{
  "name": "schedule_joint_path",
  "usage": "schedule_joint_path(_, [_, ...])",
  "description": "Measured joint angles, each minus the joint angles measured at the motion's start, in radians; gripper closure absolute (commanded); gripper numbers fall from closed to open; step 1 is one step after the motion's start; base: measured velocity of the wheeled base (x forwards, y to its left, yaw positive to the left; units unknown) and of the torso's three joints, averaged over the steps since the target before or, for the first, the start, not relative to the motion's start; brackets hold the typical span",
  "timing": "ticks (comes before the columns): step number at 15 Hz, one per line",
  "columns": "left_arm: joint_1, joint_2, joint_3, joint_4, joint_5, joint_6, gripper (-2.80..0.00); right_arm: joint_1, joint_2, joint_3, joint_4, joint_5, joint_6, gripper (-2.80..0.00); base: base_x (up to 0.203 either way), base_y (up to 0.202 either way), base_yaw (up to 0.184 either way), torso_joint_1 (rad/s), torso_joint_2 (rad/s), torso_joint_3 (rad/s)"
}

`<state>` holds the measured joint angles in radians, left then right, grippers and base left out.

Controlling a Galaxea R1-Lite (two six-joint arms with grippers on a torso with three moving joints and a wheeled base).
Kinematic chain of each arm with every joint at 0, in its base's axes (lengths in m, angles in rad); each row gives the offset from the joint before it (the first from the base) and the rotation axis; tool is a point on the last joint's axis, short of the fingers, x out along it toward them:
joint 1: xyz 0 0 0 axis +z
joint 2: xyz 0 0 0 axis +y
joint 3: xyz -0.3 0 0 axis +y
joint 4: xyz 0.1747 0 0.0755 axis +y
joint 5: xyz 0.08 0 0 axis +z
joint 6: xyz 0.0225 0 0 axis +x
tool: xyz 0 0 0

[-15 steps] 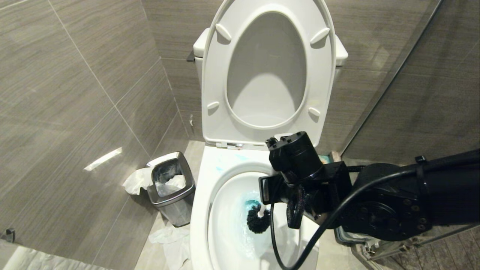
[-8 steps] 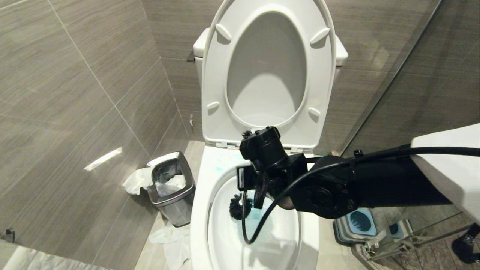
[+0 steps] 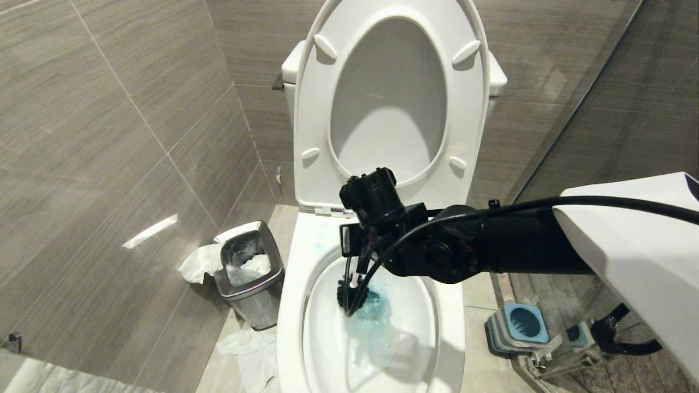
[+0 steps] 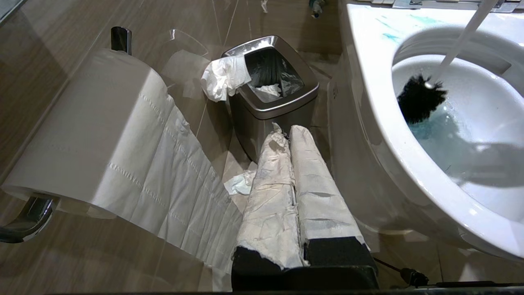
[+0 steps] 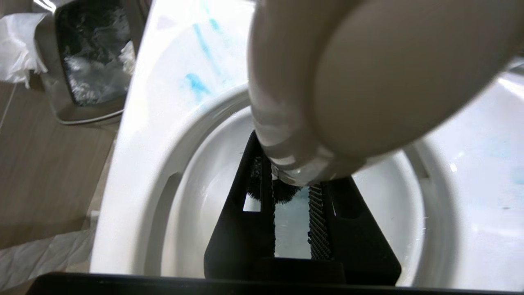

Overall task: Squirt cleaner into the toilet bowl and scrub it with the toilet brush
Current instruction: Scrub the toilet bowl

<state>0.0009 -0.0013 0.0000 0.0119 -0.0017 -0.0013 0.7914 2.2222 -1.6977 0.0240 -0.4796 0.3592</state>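
Note:
The toilet bowl (image 3: 292, 316) stands open with its seat and lid raised and blue-tinted water (image 3: 377, 314) inside. My right gripper (image 3: 356, 266) reaches in from the right, over the bowl's rear left part, shut on the white handle of the toilet brush (image 5: 327, 82). The black bristle head (image 3: 349, 295) sits low against the left inner wall at the water's edge; the left wrist view shows the bristle head (image 4: 419, 100) too. My left gripper (image 4: 288, 130), its fingers wrapped in white, is shut and empty, parked low beside the toilet. The cleaner is out of view.
A small steel waste bin (image 3: 248, 273) stuffed with paper stands left of the toilet, with tissue on the floor around it. A paper roll (image 4: 94, 123) hangs on the left wall. The blue-and-grey brush holder (image 3: 521, 323) sits on the floor to the right.
My right arm has stretched further over the bowl, carrying the brush head from the middle right to the rear left. The brush holder has come into sight behind the arm.

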Motion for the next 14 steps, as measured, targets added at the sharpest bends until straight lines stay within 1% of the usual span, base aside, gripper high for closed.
schedule_joint_path(4, [0.0,0.0,0.0,0.0,0.0,0.0,0.0,-0.057,-0.035,0.003,0.002,0.0,-0.044,0.0,0.0,0.0,0.0,0.0,0.0,0.0])
schedule_joint_path(7, [0.0,0.0,0.0,0.0,0.0,0.0,0.0,-0.085,-0.078,0.042,0.038,0.0,-0.048,0.0,0.0,0.0,0.0,0.0,0.0,0.0])
schedule_joint_path(10, [0.0,0.0,0.0,0.0,0.0,0.0,0.0,-0.095,-0.157,0.147,0.042,0.004,-0.053,0.0,0.0,0.0,0.0,0.0,0.0,0.0])
schedule_joint_path(14, [0.0,0.0,0.0,0.0,0.0,0.0,0.0,-0.082,-0.276,0.346,0.03,0.011,-0.052,0.0,0.0,0.0,0.0,0.0,0.0,0.0])
